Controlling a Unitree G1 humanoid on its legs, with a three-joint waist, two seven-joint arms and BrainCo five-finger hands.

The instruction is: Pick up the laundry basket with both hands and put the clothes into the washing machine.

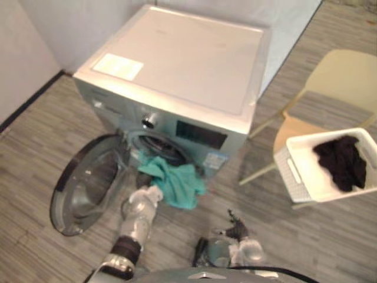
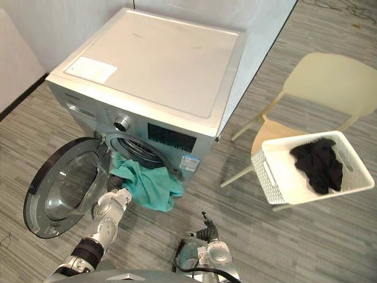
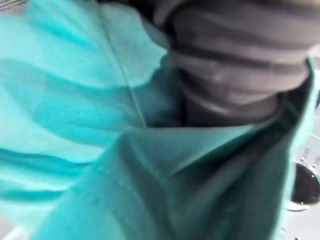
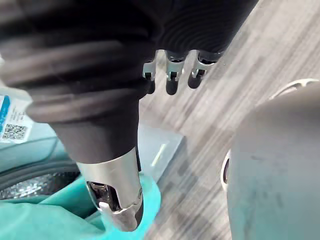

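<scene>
Washing machine [image 1: 177, 65]: a silver front-loader standing on the grey plank floor [image 1: 47, 118], against a pale wall, in the left half of the head views.
Door [image 1: 88, 186]: the round glass door is swung fully open to the machine's left and leans out low over the floor.
Left hand [image 1: 144, 199]: reached up to the lower left edge of the teal garment, just below the drum opening and beside the open door. In its own wrist view the dark ribbed cover is sunk in folds of teal cloth, so it cannot be told whether the hand grips the cloth or only rests against it.
Drum opening [image 1: 162, 147]: uncovered, with its dark seal showing above the cloth.
Teal garment [image 1: 177, 180]: part of it lies in the drum opening; the rest spills over the lip and hangs down the machine's front.
Right hand [image 2: 206, 231]: low in front of the machine, over bare floor to the right of the garment, relaxed with its fingers loose and holding nothing.
Chair [image 1: 347, 76]: pale yellow, to the right of the machine and well apart from both hands.
Laundry basket [image 1: 297, 171]: white, with perforated walls, sitting on the chair's seat with neither hand near it.
Black clothes [image 1: 343, 160]: a dark bundle lying inside the basket, toward its right side.
</scene>
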